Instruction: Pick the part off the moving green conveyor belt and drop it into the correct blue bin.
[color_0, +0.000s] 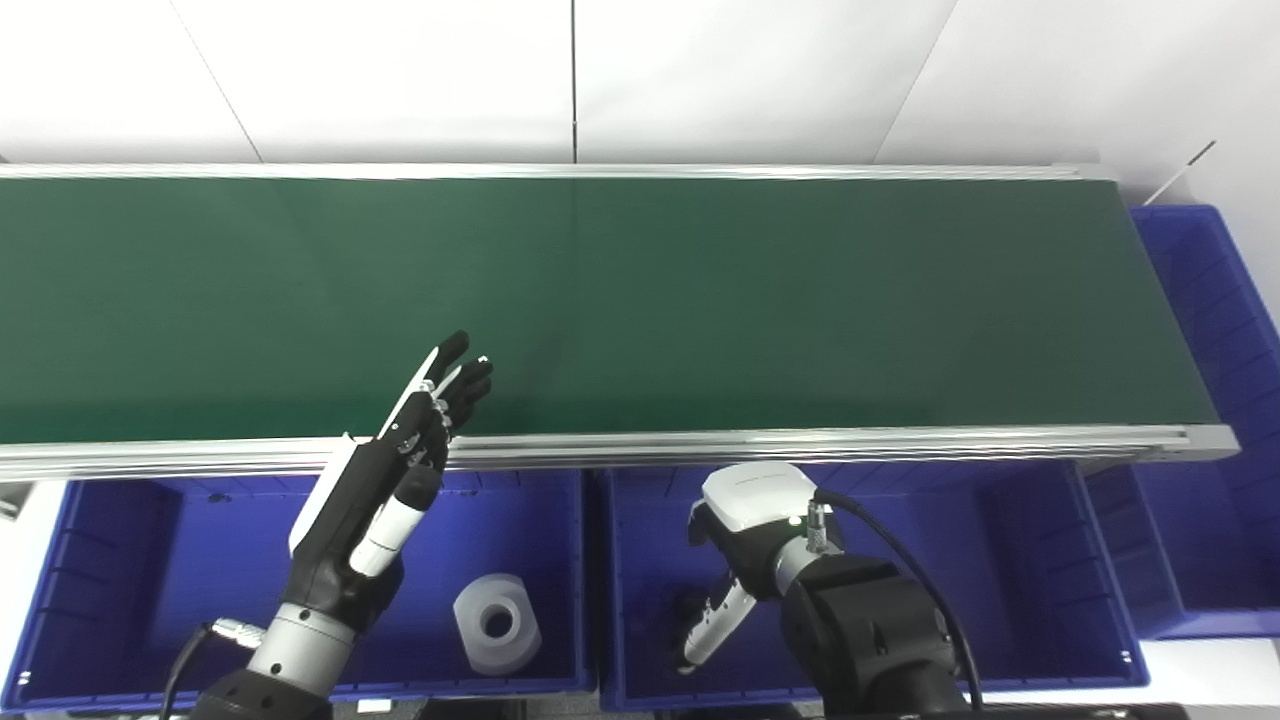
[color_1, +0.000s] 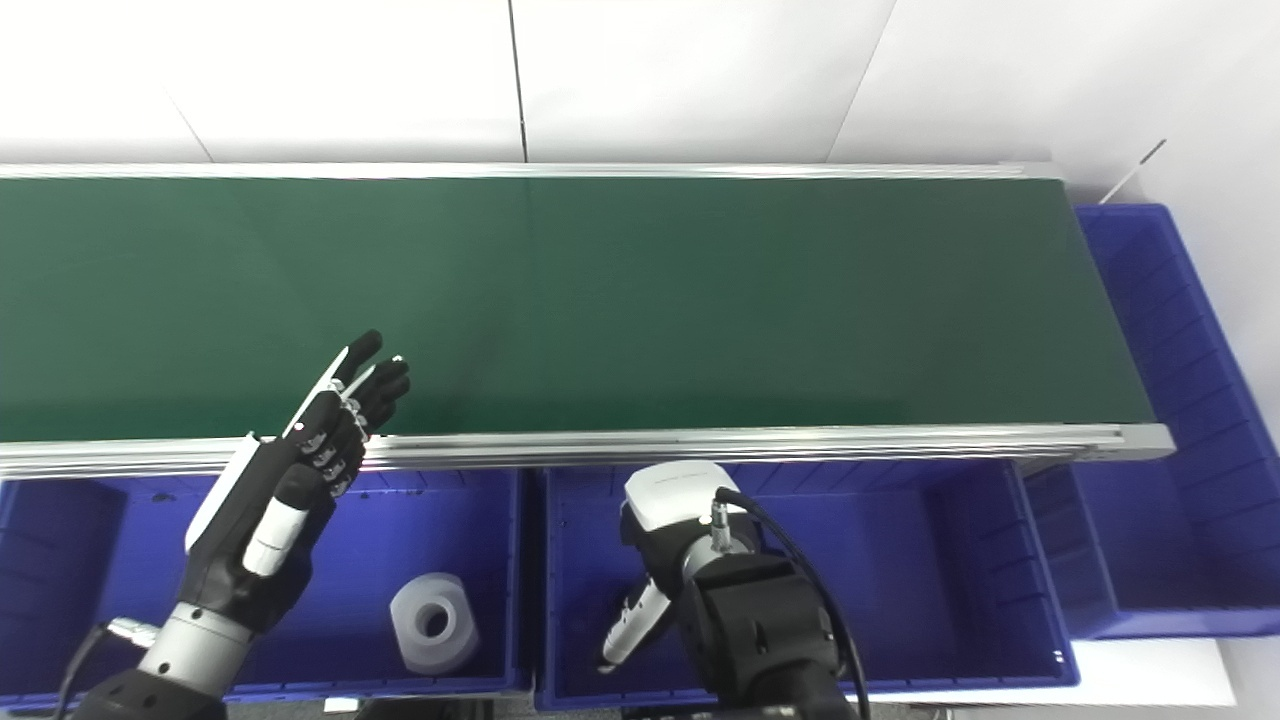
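The green conveyor belt (color_0: 700, 300) runs across the view and carries no part. A white cylindrical part (color_0: 497, 622) with a centre hole lies in the left blue bin (color_0: 120, 560). My left hand (color_0: 400, 460) is open and empty, fingers stretched over the belt's near rail. My right hand (color_0: 735, 560) hangs low inside the middle blue bin (color_0: 1000, 560), fingers pointing down and apart, holding nothing that I can see.
A third blue bin (color_0: 1220, 400) stands at the belt's right end. The aluminium near rail (color_0: 800, 440) separates the belt from the bins. A white wall rises behind the belt.
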